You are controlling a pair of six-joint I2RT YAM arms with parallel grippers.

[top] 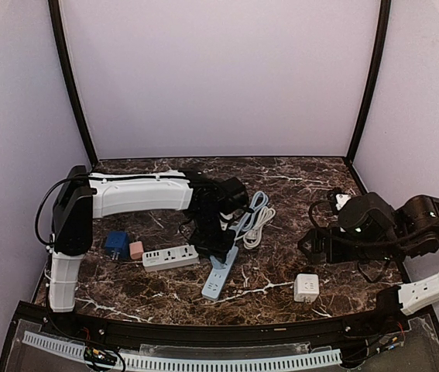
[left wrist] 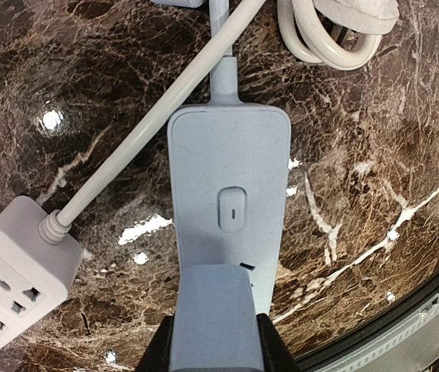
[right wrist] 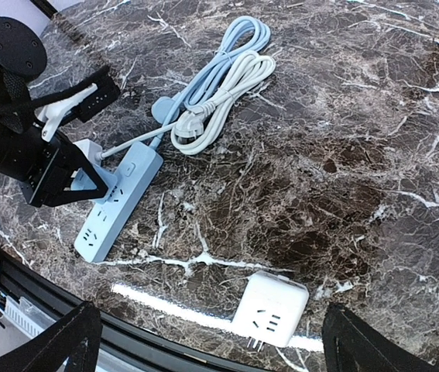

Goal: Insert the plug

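My left gripper [left wrist: 215, 345] is shut on a light blue plug [left wrist: 215, 318], held between its black fingers [left wrist: 161, 353]. The plug sits over the first socket of a light blue power strip [left wrist: 229, 178], just below its switch; I cannot tell whether the pins are in. In the top view the left gripper [top: 217, 246] stands over the far end of the strip [top: 217, 280]. My right gripper [right wrist: 215, 349] is open and empty, above a white cube adapter [right wrist: 269, 310]; in the top view it [top: 316, 246] hovers at the right.
A white power strip [top: 170, 256] lies left of the blue one, its cord crossing nearby. A dark blue adapter [top: 115, 244] and a pink cube [top: 136, 249] sit further left. Coiled blue and white cables [top: 254, 219] lie behind. The white cube [top: 306, 287] is near the table's front edge.
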